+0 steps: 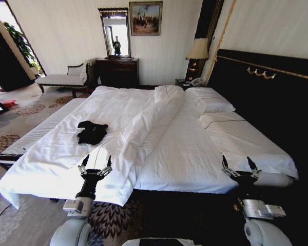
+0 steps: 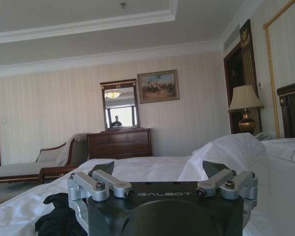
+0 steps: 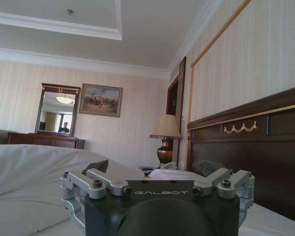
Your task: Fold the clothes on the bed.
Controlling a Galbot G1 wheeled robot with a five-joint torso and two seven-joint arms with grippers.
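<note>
Our left tool point(image 1: 95, 165) hangs over the near edge of the bed point(image 1: 185, 154), at about 7 o'clock in the head view, its two fingers spread wide apart with nothing between them and nothing touching them; in the left wrist view the same tool point(image 2: 160, 169) shows its dark tips standing well apart above the white bedding. Our right tool point(image 1: 239, 166) sits at about 5 o'clock in the head view, over the near right corner of the bed, and its fingers are likewise spread wide and empty; the right wrist view shows this tool point(image 3: 155, 168) with its tips well apart, looking along the bed toward the dark headboard point(image 3: 250, 142). Out from the left tool, toward 12 o'clock from it, the clothes point(image 1: 92, 131) lie in a crumpled black heap on the white duvet point(image 1: 143, 128), well apart from both tools; in the left wrist view we see the clothes point(image 2: 59, 219) as a dark bundle just beside the tool's body. A long ridge of bunched duvet runs up the middle of the bed, to the right of the clothes. Two white pillows point(image 1: 210, 102) lie against the headboard at about 2 o'clock. Beyond the bed stand a lamp point(image 1: 197, 54), a dark dresser point(image 1: 117, 72) under a mirror point(image 1: 115, 32), and a pale chaise point(image 1: 61, 79) at about 10 o'clock.
</note>
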